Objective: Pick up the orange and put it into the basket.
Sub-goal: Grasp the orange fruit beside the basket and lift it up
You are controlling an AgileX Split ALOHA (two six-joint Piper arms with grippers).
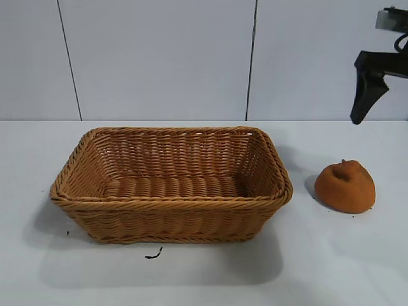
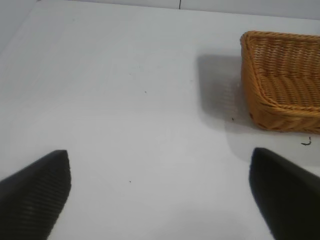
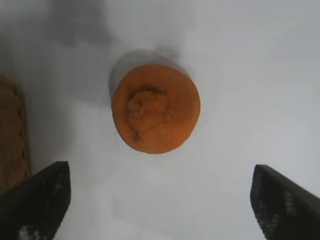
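The orange (image 1: 345,187), dull and lumpy with a stem nub on top, sits on the white table just right of the basket (image 1: 172,203). The basket is a tan woven rectangle with nothing in it. My right gripper (image 3: 160,170) hangs high above the orange (image 3: 156,107), open, with nothing between its dark fingers (image 1: 368,89). The orange lies ahead of the fingertips, apart from them. In the right wrist view the basket's edge (image 3: 12,135) shows at one side. My left gripper (image 2: 160,152) is open over bare table, away from the basket's corner (image 2: 280,65).
A small dark scrap (image 1: 153,255) lies on the table in front of the basket. A pale panelled wall (image 1: 159,57) stands behind the table. White tabletop (image 1: 357,255) stretches around the orange and in front of the basket.
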